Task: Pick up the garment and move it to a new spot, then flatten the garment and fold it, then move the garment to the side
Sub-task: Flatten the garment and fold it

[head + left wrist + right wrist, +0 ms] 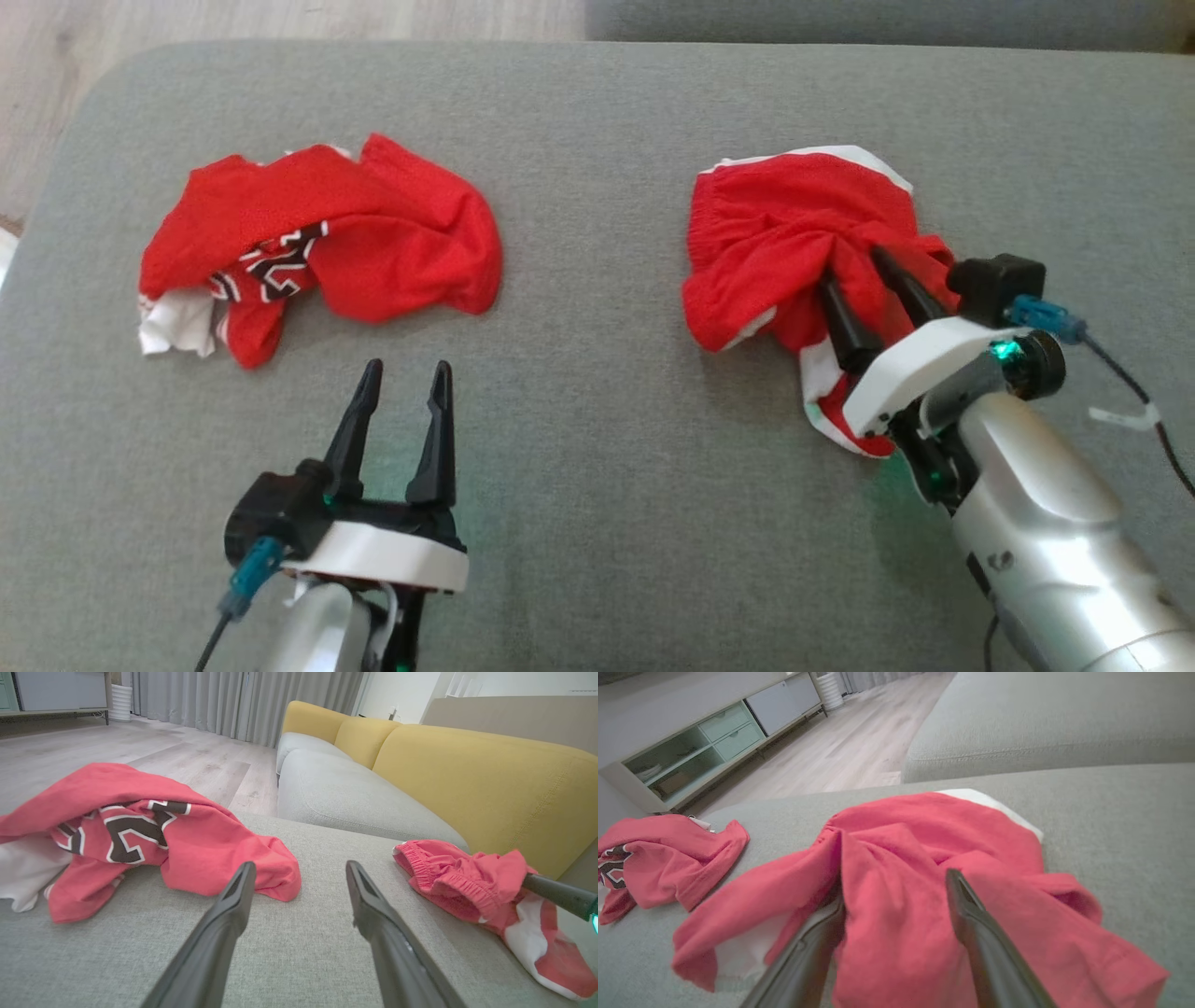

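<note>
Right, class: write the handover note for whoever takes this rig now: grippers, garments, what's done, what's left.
Left gripper: open, empty, above the grey cushion, short of the red jersey.
Right gripper: open, jaws straddling a bunched fold of the red shorts on the cushion's right side.
Done: no flattening or folding shows; both garments lie crumpled.
Left: flatten, fold, move aside.

A home living room: a sofa [472,779] with yellow backrests and grey seats at 1 o'clock in the left wrist view, floor-length grey curtains [210,700] at 12, pale wood flooring [187,760], and a low part-open cabinet [705,732] at 10 in the right wrist view.
</note>
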Tool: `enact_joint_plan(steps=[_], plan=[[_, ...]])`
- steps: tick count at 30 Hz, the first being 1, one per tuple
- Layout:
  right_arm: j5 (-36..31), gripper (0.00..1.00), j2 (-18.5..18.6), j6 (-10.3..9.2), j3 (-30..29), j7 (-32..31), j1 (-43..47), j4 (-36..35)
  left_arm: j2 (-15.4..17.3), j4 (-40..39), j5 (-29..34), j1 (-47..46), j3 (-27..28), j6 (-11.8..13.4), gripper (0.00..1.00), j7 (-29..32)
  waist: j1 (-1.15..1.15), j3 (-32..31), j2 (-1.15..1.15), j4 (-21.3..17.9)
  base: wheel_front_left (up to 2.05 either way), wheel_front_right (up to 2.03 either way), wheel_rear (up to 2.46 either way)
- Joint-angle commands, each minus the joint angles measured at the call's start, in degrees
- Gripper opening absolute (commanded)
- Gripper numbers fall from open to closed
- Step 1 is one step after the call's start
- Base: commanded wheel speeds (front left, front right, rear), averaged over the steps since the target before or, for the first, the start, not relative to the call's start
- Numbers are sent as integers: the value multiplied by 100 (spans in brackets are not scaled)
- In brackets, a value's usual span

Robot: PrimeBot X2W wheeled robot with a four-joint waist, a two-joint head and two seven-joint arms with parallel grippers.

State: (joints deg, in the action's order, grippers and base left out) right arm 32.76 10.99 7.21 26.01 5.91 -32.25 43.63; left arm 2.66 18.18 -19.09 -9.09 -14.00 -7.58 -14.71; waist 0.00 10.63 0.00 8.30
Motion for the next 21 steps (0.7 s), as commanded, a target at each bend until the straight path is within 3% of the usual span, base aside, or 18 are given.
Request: enact_joint_plan(steps=[1, 9, 21], plan=[[-158, 100, -49, 28, 120, 212, -131, -84, 22, -150, 31, -157, 219, 9, 100, -29, 0, -26, 0, -63, 0, 0, 0], [-735, 100, -48, 28, 63, 768, 120, -411, 21, -225, 47, -89, 337, 9, 100, -29, 0, -225, 0, -530, 0, 0, 0], [-1467, 100, -282, 28, -1359, 881, 1561, -1930, 21, -333, 65, -48, 475, 9, 100, -29, 0, -370, 0, -1043, 0, 0, 0]])
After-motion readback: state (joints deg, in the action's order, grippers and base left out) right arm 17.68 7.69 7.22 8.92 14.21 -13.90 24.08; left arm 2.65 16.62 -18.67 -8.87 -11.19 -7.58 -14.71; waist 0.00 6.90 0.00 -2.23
